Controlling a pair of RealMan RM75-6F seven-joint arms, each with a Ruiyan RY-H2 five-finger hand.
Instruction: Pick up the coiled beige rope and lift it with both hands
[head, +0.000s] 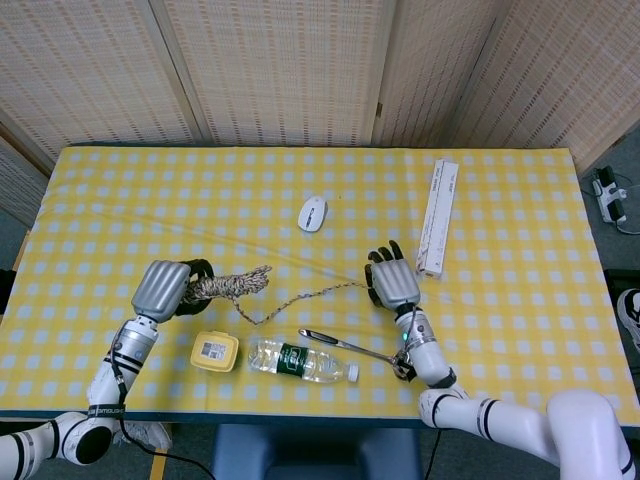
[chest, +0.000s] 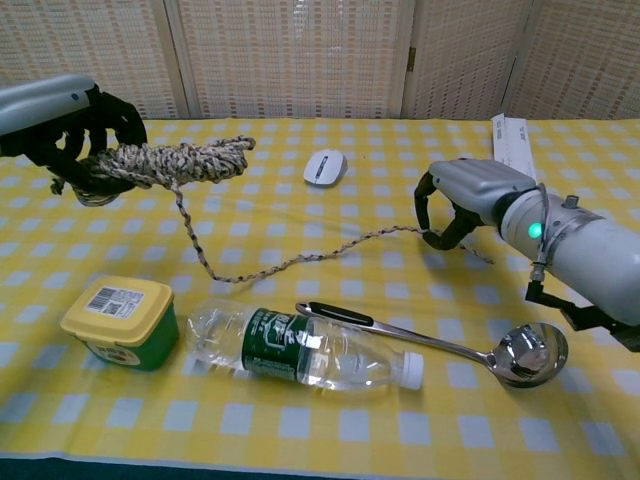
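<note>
Yellow checked tablecloth covers the work surface; left hand grips the coiled rope bundle, raised clear of the cloth; right hand curls closed on the loose tail end; rope is light, limp and sagging between grips, so hold bundle mid-coil, not by single strands.

Worktop layout, left to right

The tub, bottle and ladle line the near edge; the rope runs behind them from the left hand to the right hand; the mouse lies farther back, the long box far right.
</note>
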